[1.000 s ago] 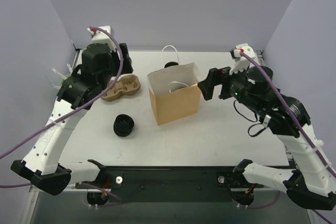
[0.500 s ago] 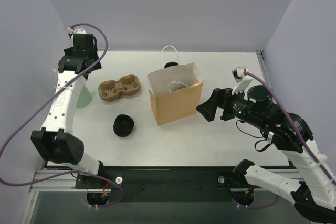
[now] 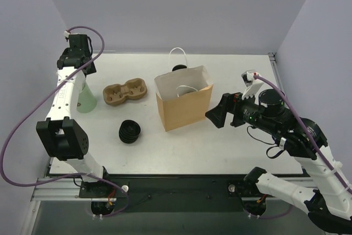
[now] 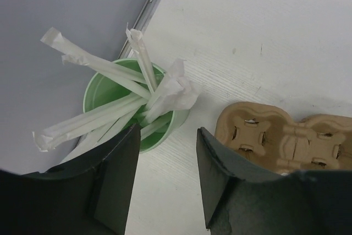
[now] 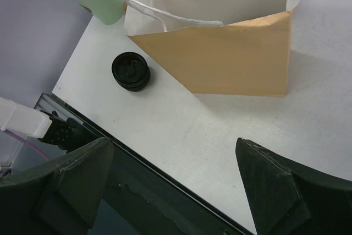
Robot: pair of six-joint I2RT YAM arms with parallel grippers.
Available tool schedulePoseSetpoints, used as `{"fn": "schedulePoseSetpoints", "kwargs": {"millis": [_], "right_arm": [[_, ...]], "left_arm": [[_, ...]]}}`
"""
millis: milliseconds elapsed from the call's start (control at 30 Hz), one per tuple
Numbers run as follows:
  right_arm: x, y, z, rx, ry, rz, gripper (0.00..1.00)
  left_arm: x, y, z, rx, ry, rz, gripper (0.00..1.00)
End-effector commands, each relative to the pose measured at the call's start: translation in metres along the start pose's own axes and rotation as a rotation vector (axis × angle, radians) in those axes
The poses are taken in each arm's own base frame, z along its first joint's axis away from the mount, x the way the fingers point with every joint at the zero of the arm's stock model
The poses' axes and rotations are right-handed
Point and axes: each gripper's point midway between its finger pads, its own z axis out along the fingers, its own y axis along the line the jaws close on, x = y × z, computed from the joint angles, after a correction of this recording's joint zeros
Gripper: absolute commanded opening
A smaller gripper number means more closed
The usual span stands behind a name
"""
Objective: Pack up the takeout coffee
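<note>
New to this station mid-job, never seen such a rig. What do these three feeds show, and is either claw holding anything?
Two robot arms are bolted at the near edge of a white table. The wide picture comes from a fixed camera above and behind them; the other two come from a camera on each wrist, with its own dark fingers in view. On the table stand an open brown paper bag, a tan moulded-pulp cup carrier, a squat ribbed black stack and a mint-green cup of white wrapped straws. A small black cup peeks out behind the bag, mostly hidden. The left gripper hangs open above the green cup and carrier; the right gripper, open, faces the bag. Neither holds anything.
</note>
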Motion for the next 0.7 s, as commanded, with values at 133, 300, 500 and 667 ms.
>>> {"fn": "schedulePoseSetpoints", "kwargs": {"millis": [133,300,500,667], "right_arm": [[-0.005,0.000,0.007,0.006,0.008,-0.036,1.00],[-0.009,0.001,0.013,0.010,0.017,-0.048,1.00],[-0.008,0.000,0.021,0.021,0.035,-0.063,1.00],[-0.011,-0.001,0.024,0.031,0.036,-0.081,1.00]], "left_arm": [[-0.037,0.010,0.016,0.008,-0.090,-0.036,0.52],[-0.038,0.009,0.030,0.006,-0.082,-0.034,0.49],[-0.038,0.009,0.040,-0.002,-0.074,-0.031,0.30],[-0.046,0.020,0.032,-0.049,-0.087,-0.036,0.19]]}}
